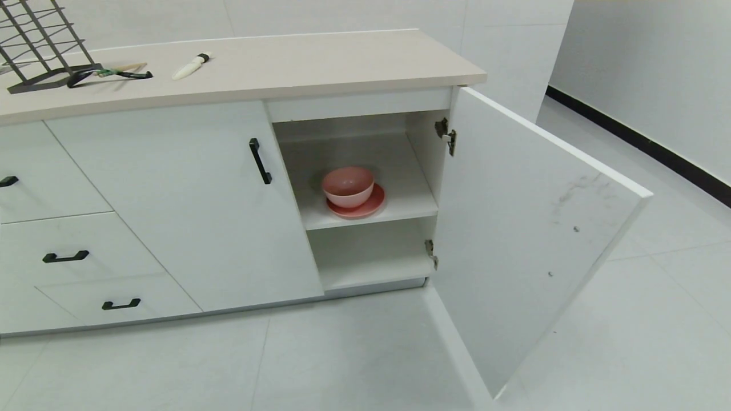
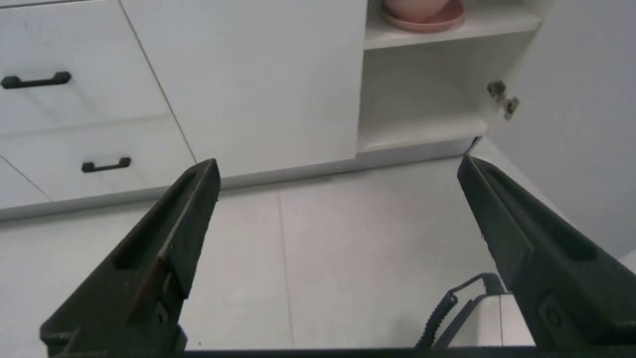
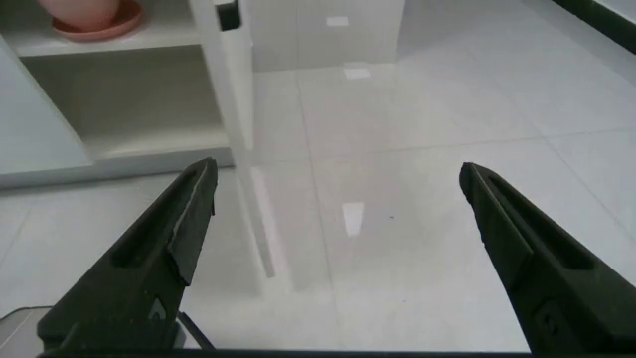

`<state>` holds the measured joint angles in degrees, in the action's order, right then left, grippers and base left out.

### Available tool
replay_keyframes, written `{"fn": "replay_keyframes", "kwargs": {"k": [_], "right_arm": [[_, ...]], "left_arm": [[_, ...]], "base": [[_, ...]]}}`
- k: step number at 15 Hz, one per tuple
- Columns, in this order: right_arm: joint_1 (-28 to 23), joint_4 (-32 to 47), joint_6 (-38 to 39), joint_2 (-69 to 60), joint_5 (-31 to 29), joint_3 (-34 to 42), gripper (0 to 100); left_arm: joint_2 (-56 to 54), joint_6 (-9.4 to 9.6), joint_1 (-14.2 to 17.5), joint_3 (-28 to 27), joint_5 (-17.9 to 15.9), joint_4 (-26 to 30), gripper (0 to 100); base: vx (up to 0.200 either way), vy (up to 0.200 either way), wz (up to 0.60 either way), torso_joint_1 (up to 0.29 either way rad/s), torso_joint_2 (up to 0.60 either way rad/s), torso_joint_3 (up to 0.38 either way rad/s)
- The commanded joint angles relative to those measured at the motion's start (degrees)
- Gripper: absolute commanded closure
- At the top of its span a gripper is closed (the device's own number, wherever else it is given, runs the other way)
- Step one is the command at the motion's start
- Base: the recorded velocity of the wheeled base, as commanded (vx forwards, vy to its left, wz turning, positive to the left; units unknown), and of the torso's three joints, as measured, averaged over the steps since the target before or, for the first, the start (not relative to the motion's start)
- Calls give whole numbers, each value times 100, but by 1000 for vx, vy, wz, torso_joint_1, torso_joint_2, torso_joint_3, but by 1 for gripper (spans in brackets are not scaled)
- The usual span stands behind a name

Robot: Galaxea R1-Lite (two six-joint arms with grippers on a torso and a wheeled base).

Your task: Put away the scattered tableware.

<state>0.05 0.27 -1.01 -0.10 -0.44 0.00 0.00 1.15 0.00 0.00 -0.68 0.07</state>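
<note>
Nearest, the left pincer [image 2: 336, 169] is seen released, jaws spread wide above the floor [image 2: 328, 259]. The right pincer [image 3: 336, 167] is likewise released, with nothing grasped. Ahead, the cabinet door [image 1: 531, 228] is swung wide open. Inside, on the upper shelf [image 1: 405, 197], a pink bowl [image 1: 347, 185] is seated on a red plate [image 1: 368, 209], close to the shelf's front edge. Farther back, on the desk [image 1: 297, 63], a white utensil [image 1: 191, 66] is laid near a black utensil [image 1: 114, 73], and a wire rack [image 1: 40, 40] is stood at the far left.
</note>
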Motion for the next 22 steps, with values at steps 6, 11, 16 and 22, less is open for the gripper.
{"fn": "replay_keyframes", "kwargs": {"k": [6, 11, 16, 22], "right_arm": [[4, 0, -13, 10, 0, -9, 0], [4, 0, -4, 10, 0, 0, 100], [-5, -36, 66, 10, -35, 0, 100], [48, -1354, 40, 1152, 870, -580, 100]], "left_arm": [[0, -106, 0, 0, -2, -16, 0], [0, -106, 0, 0, -2, -16, 0], [0, -97, 0, 0, 24, -7, 0], [0, -106, 0, 0, 77, -7, 0]], "base": [[-33, 0, 0, 0, 2, 0], [0, 0, 0, 0, 0, 0], [0, 0, 0, 0, 0, 0], [0, 0, 0, 0, 0, 0]]}}
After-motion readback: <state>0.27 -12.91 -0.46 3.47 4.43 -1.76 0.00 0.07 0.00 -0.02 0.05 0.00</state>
